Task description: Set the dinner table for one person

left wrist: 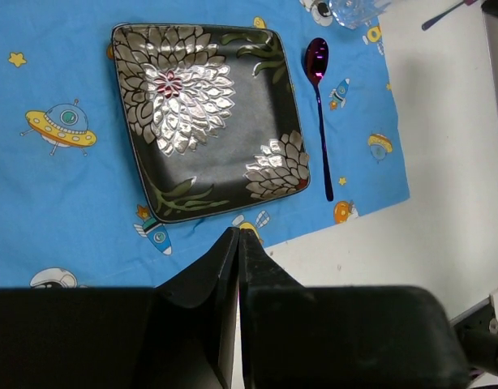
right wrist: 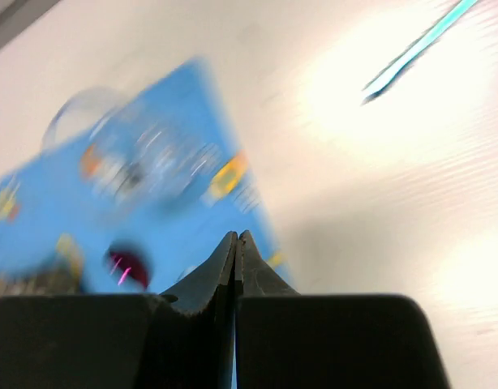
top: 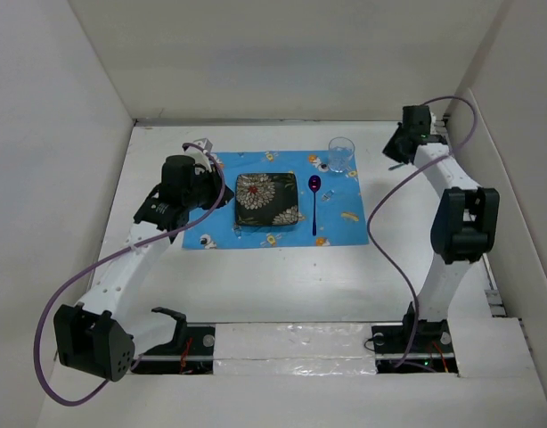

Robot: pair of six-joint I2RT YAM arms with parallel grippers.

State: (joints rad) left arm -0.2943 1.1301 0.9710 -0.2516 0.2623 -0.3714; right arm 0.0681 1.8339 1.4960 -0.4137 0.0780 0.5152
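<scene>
The white dinner table [top: 300, 276] carries a blue cartoon-print placemat [top: 211, 227]. On the mat lie a black square plate with silver flowers [top: 266, 199] [left wrist: 204, 117] and, to its right, a purple spoon [top: 314, 201] [left wrist: 319, 105]. A clear glass [top: 341, 153] stands on the mat's far right corner. My left gripper [top: 222, 189] [left wrist: 238, 233] hovers at the plate's left side, shut and empty. My right gripper [top: 391, 153] [right wrist: 236, 237] is shut and empty too, raised to the right of the glass. The right wrist view is blurred by motion.
A thin dark utensil [left wrist: 444, 14] lies on bare table beyond the mat's right edge, and shows as a teal streak [right wrist: 415, 50] in the right wrist view. White walls [top: 60, 160] enclose the table on three sides. Purple cables loop off both arms.
</scene>
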